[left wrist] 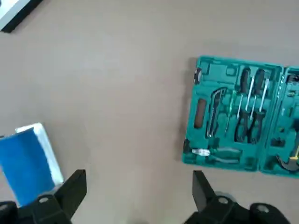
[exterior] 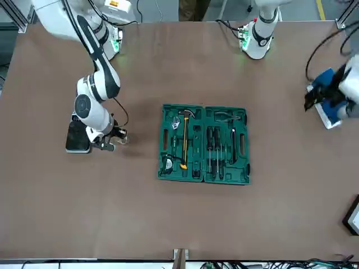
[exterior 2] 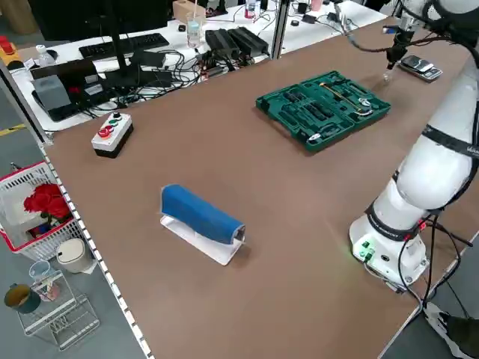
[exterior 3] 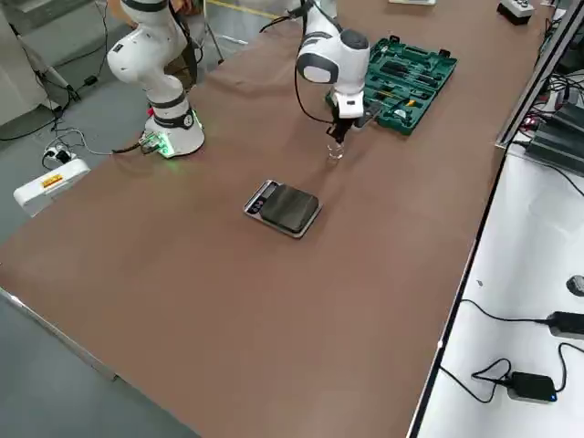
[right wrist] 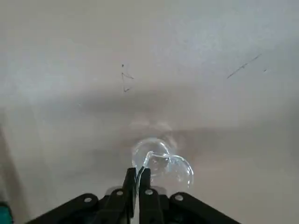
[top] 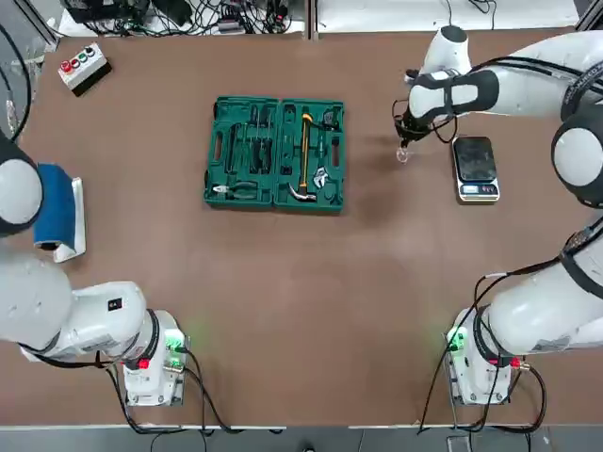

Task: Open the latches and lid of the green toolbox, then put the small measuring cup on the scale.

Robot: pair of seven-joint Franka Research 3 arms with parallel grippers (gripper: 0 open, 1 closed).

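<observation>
Right wrist view shows my right gripper shut on wall of small measuring cup; front view barely shows cup. Scale near, to cup's right, part-hidden by arm in front view. Green toolbox open, lid laid back. Far left, left gripper wide, empty.

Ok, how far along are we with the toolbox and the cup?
The toolbox looks done: it lies open flat, tools showing in both halves. In hand: the right gripper holds the clear cup above the table, between the toolbox and the scale. Left to do: set the cup on the scale, whose black plate carries nothing yet.
</observation>
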